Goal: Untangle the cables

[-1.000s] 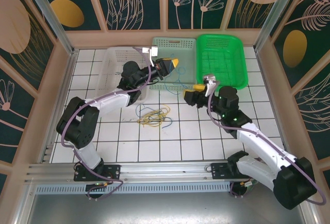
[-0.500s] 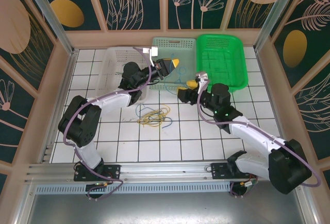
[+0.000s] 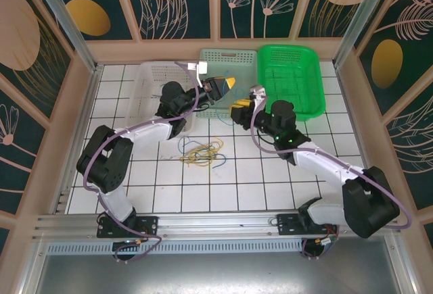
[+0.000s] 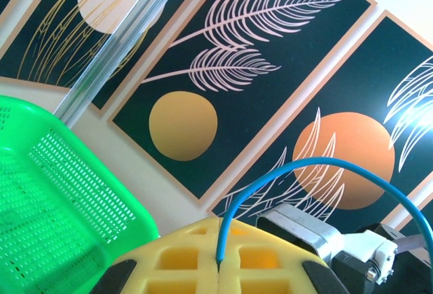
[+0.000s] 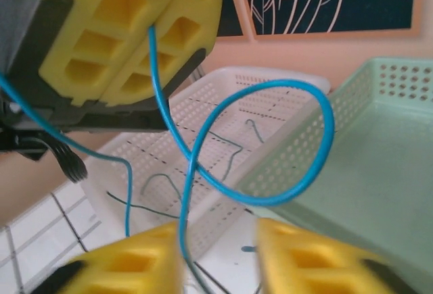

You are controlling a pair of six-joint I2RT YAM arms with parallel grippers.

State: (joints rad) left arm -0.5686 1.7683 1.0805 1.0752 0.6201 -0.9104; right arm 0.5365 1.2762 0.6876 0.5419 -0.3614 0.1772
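Blue cable (image 5: pixel 318 138): string-thin, it curls in one open loop in the air between the two pincers, over the near rim of the pale green basket (image 3: pixel 223 57).
Left pincer (image 4: pixel 220 263): yellow pads are closed tight on the cable's upper end, held high.
Right pincer (image 5: pixel 220 253): jaws stand apart with a clear gap. The cable's lower run drops between them, close to one pad, not yet clamped.
Other cables (image 3: pixel 201 152): yellow, blue and dark strands lie knotted on the tiled table (image 3: pixel 169 192) between the arms. We cannot tell whether the lifted cable reaches them.
Handling: we judge it very light, limp along its length yet keeping its curl. Its coat looks smooth, so it may slide through soft pads.
Where to hold: the straight run below the loop, square across the pads.
Risk: we expect a hard pull to cinch the loop into a knot.
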